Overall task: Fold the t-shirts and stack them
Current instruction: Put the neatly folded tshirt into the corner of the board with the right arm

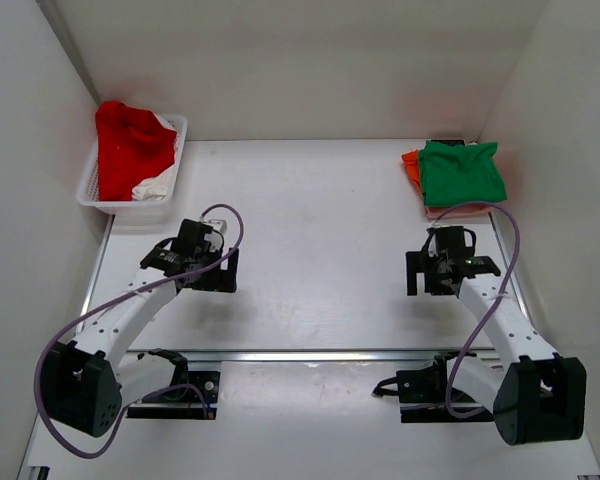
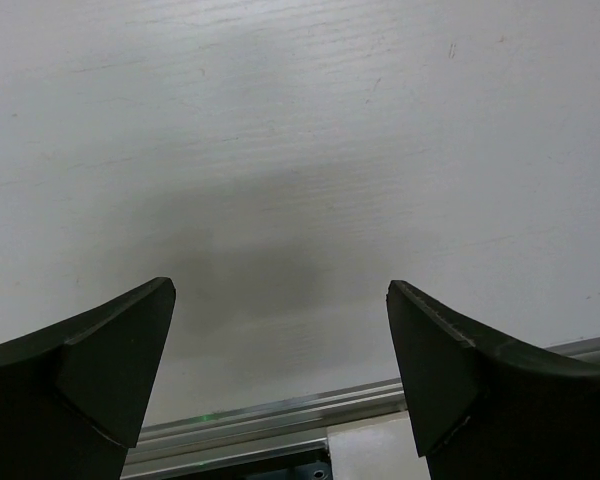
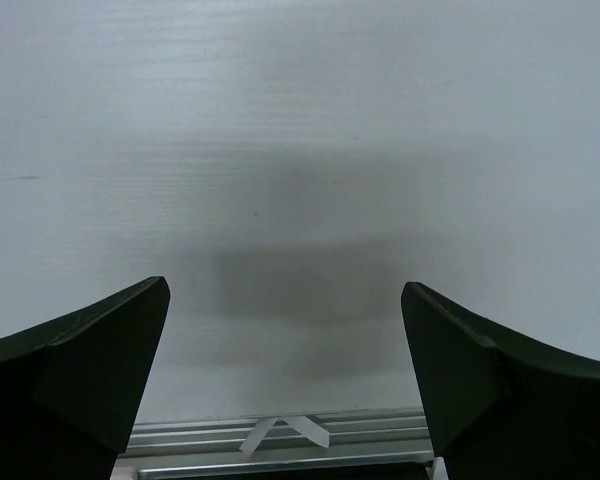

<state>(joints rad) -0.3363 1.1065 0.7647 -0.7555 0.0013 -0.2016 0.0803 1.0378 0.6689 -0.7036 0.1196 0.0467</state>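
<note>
A folded bright green t-shirt (image 1: 462, 172) lies on top of a stack at the back right, with an orange t-shirt (image 1: 411, 168) and a pale pink one (image 1: 450, 211) showing under it. A red t-shirt (image 1: 128, 148) and a white t-shirt (image 1: 155, 183) lie in the basket at the back left. My left gripper (image 1: 212, 272) is open and empty over the bare table, left of centre; its jaws stand wide apart in the left wrist view (image 2: 280, 300). My right gripper (image 1: 435, 276) is open and empty, near side of the stack; it also shows in the right wrist view (image 3: 285, 300).
A white plastic lattice basket (image 1: 176, 140) stands at the back left corner. White walls enclose the table on the left, back and right. A metal rail (image 1: 310, 354) crosses the near edge, also seen in the left wrist view (image 2: 260, 415) and the right wrist view (image 3: 280, 435).
</note>
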